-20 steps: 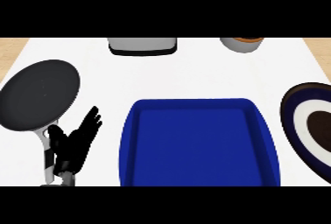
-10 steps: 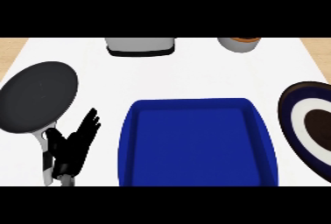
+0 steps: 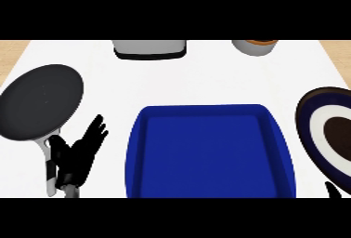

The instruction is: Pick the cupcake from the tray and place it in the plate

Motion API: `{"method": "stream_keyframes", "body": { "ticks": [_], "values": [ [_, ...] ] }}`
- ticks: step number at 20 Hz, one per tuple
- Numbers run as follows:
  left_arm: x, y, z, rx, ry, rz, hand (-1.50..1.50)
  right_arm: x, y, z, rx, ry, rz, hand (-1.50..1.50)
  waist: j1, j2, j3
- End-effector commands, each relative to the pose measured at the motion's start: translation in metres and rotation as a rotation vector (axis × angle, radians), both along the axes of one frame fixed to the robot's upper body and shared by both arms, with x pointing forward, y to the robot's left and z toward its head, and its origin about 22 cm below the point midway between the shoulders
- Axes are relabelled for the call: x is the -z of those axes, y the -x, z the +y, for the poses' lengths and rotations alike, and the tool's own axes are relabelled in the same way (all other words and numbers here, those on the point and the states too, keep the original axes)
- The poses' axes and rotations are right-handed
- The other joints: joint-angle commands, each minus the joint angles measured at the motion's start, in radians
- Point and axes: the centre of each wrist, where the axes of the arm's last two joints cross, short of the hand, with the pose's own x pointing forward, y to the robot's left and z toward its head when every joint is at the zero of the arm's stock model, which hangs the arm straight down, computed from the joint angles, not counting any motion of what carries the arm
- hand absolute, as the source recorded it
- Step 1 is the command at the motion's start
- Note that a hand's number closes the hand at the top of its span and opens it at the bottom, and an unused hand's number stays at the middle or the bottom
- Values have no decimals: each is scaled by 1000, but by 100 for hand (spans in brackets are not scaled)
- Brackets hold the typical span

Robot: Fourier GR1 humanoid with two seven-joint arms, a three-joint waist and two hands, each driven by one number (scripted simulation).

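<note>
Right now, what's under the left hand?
The pan handle runs partly under the left hand, its pale left side showing. The rest of the handle and the counter beneath the hand are covered.

Bright, even light over a white counter (image 3: 205, 74).
The counter is pale and uniform across the middle of the frame. Soft shading sets the walls of the blue tray (image 3: 205, 158) apart from its floor at centre. The dark pan (image 3: 41, 107) at left carries a faint grey sheen. At the right edge the plate (image 3: 316, 116) looks stretched, taller than wide. The black left hand (image 3: 79, 155), lower left, reads nearly flat.
</note>
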Motion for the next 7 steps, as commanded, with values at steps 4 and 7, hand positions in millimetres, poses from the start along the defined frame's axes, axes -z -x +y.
{"method": "stream_keyframes", "body": {
  "ticks": [4, 7],
  "values": [
    [13, 6, -3, 8, -9, 64, 0, 24, 6, 29, 21, 8, 44, -150, 8, 7, -4],
    [4, 7, 1, 3, -25, 45, 0, 24, 19, 27, 43, -15, 50, -150, 10, 7, -4]
  ]
}}
